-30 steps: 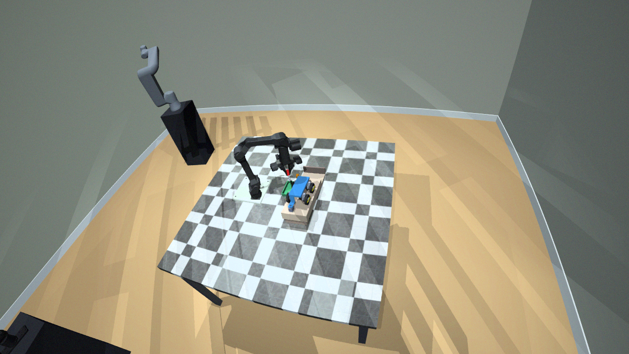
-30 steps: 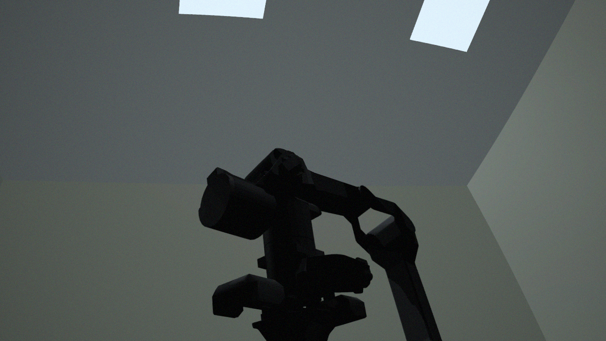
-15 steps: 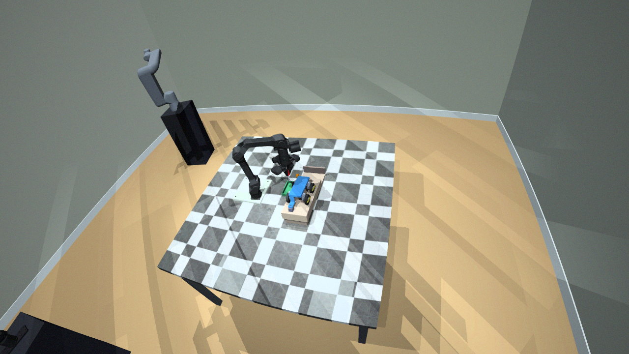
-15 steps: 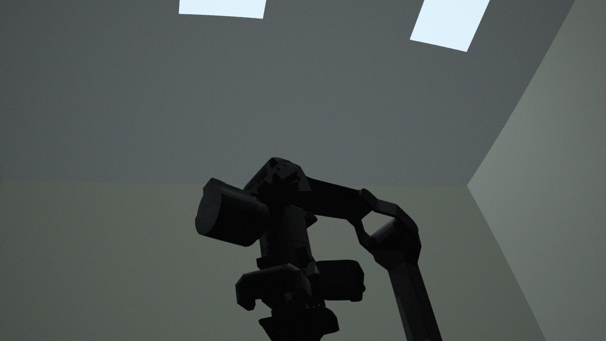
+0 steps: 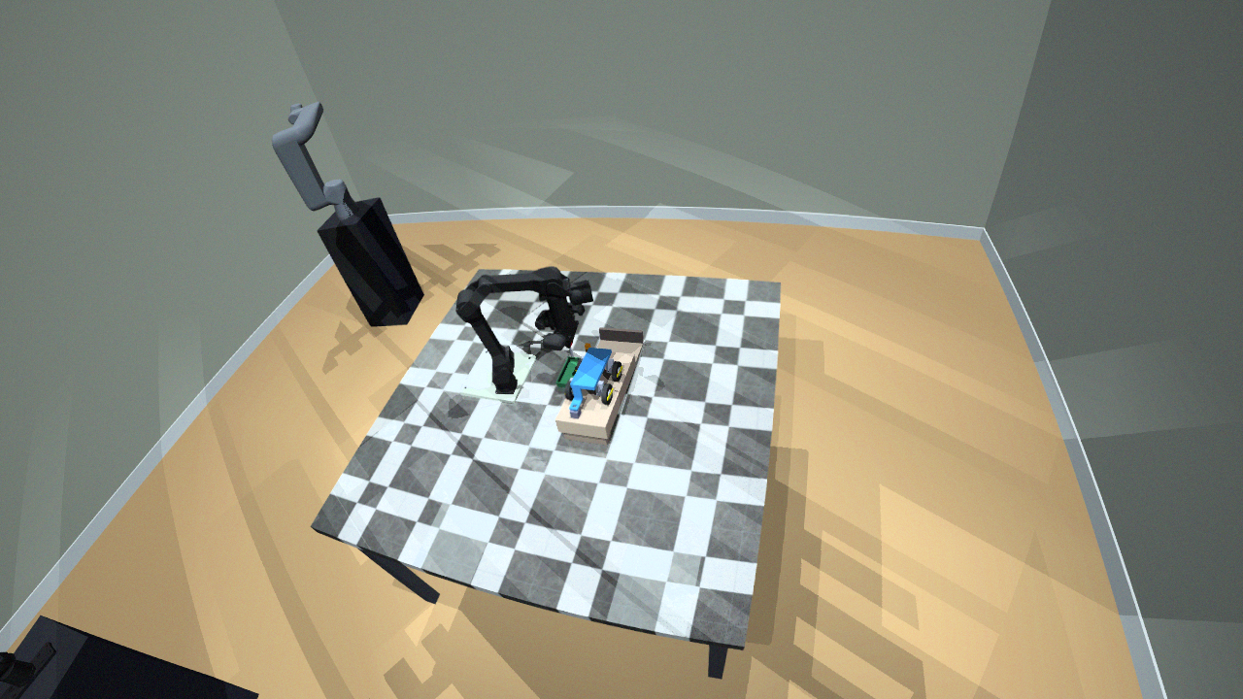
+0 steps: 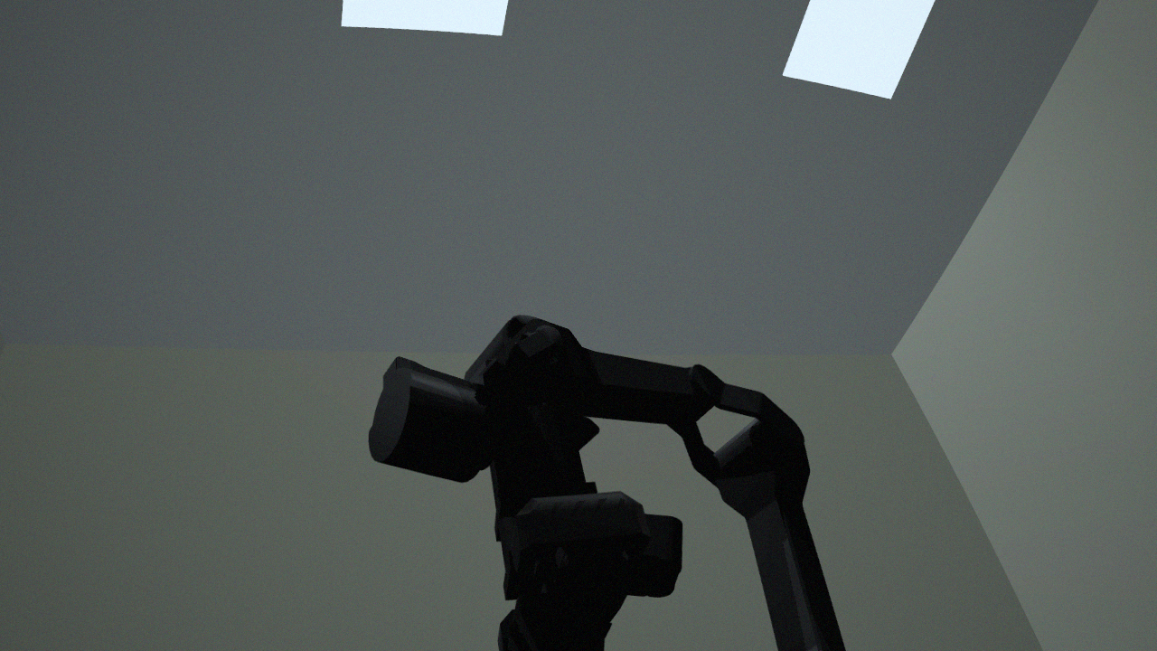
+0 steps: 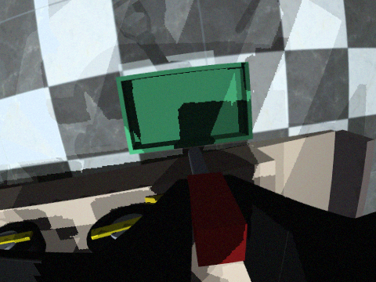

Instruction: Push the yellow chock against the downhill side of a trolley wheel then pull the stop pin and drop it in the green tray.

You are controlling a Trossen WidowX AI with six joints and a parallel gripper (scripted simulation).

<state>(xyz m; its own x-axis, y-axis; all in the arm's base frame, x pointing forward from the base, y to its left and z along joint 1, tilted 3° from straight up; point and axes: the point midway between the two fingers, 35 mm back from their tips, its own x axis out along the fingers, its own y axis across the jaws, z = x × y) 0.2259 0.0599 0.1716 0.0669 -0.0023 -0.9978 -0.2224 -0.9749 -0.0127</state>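
Observation:
My gripper is shut on the red head of the stop pin. The pin's grey shaft points toward the near wall of the green tray in the wrist view; its height above the tray cannot be told. The blue trolley stands on the ramp. Its wheels show at the lower left of the wrist view. The chock's orange handle shows at the trolley's far end, and a bit of its yellow body shows beside a wheel. Contact between them is hidden by my finger.
The ramp has a dark end board at its far end. The tray lies alongside the ramp, on the arm's side. The arm's base stands on a pale plate to the left. The exterior view shows the arm and gripper from below, against the walls and ceiling.

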